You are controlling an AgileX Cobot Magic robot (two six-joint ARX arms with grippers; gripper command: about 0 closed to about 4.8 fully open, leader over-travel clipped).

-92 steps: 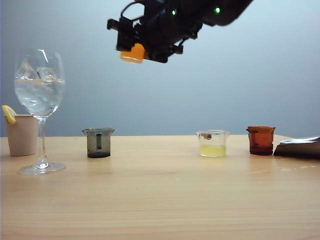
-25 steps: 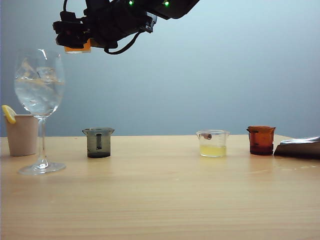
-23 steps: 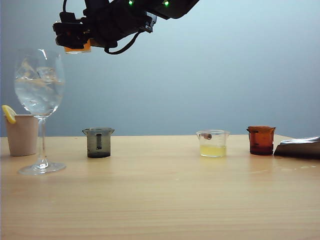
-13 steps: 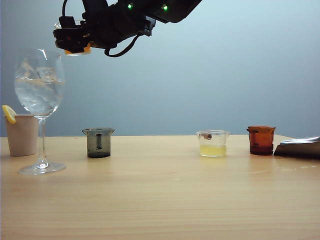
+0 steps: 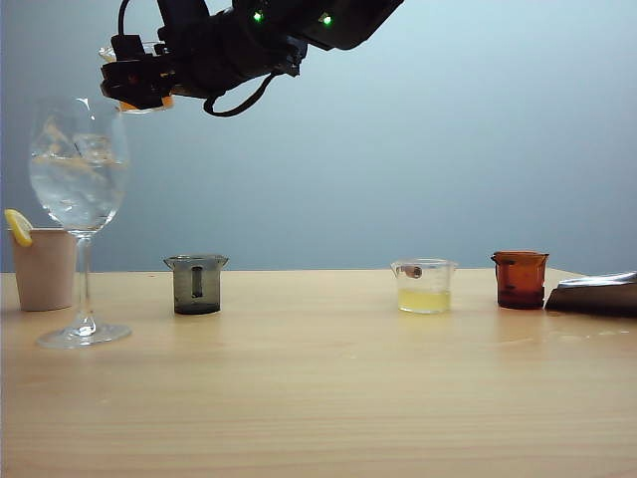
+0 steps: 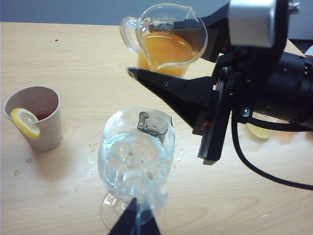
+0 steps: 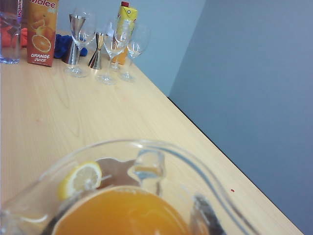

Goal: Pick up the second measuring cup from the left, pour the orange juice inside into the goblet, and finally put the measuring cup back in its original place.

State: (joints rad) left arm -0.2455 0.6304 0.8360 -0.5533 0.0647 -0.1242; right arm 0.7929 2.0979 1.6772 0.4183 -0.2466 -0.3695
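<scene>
A tall stemmed goblet (image 5: 79,199) with ice stands on a wooden table (image 5: 328,398). Above and just right of its rim, the right gripper (image 5: 134,80) grips the second measuring cup (image 6: 166,39), tilted toward the goblet, orange juice (image 6: 164,51) inside. Just left of the goblet sits a beige cup (image 5: 42,267) with a lemon slice (image 5: 17,226). The left gripper's fingertips (image 6: 136,223) show near the goblet's foot; it is shut and empty.
</scene>
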